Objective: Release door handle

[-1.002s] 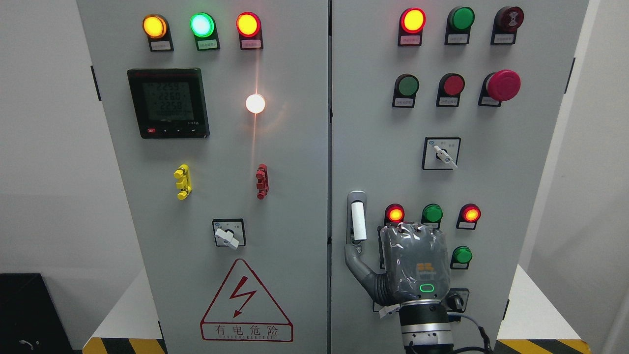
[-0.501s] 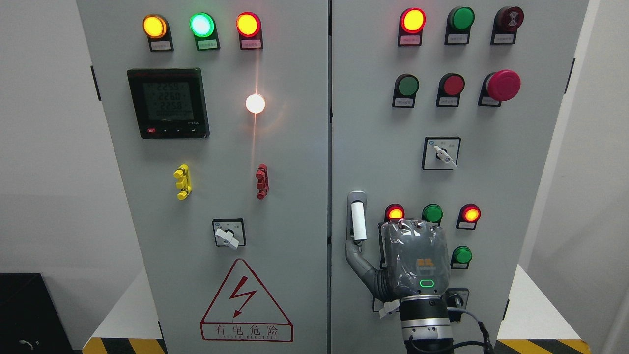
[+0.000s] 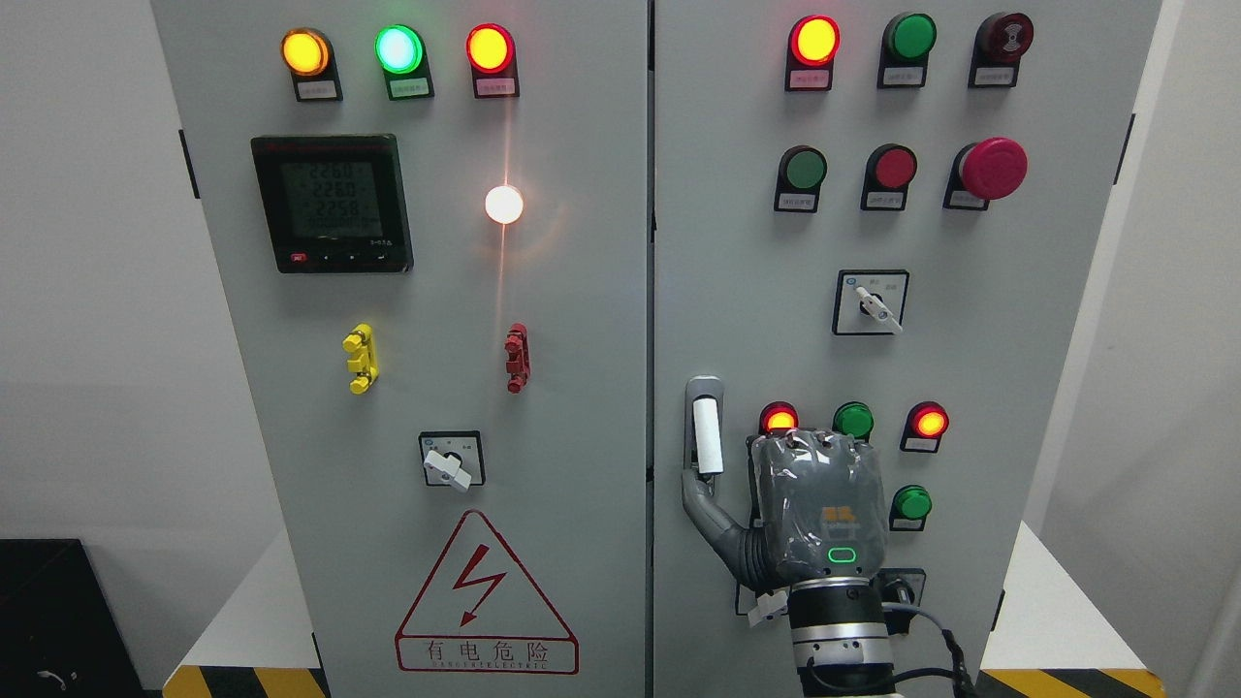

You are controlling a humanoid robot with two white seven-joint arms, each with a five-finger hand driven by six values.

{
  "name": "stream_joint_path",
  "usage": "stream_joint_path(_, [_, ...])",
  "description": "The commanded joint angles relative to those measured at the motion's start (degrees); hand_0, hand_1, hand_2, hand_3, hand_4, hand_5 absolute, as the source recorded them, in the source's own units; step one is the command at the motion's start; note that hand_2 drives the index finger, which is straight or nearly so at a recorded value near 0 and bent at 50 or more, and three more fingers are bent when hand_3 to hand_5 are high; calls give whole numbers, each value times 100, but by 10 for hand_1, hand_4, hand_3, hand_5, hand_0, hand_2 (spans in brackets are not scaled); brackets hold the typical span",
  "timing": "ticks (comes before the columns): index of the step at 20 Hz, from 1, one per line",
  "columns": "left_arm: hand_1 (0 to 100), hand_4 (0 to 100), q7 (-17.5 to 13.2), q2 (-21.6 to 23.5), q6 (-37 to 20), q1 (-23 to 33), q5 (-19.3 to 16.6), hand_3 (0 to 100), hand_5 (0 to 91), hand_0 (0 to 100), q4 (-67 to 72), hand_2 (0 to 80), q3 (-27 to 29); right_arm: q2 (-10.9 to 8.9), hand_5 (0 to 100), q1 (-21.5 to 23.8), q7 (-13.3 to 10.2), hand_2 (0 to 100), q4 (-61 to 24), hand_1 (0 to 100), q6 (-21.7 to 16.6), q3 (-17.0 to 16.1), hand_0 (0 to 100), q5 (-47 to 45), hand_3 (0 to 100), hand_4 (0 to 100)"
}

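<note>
The grey, glossy film-wrapped right robot hand [image 3: 817, 514] stands upright at the lower centre-right of the frame, its back to the camera. Its thumb [image 3: 705, 509] stretches up-left and touches the bottom of the door handle. The other fingers fold away toward the panel, so I cannot tell whether they grip anything. The white cylindrical door handle [image 3: 707, 436] sits upright in a rounded grey metal recess on the smooth grey painted right cabinet door [image 3: 737, 242], just left of the hand. A glowing round red [image 3: 779, 420] lamp and an unlit green [image 3: 853, 420] one sit directly above the knuckles.
</note>
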Motion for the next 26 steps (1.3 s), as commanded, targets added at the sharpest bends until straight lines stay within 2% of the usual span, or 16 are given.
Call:
stream_joint_path(1, [556,0,1,0,0,114,0,0,0,120,0,0,1,1,1000,-72,-3,997,39,274,-6,-7,284,-7,1000,976])
stream_joint_path(12, [556,0,1,0,0,114,0,0,0,120,0,0,1,1,1000,-81,-3,999,83,276,-6,-7,302,-15,1000,975])
stream_joint_path(26, [556,0,1,0,0,114,0,0,0,120,0,0,1,1,1000,-72,-12,1000,74,281,12,-7,393,-15,1000,975])
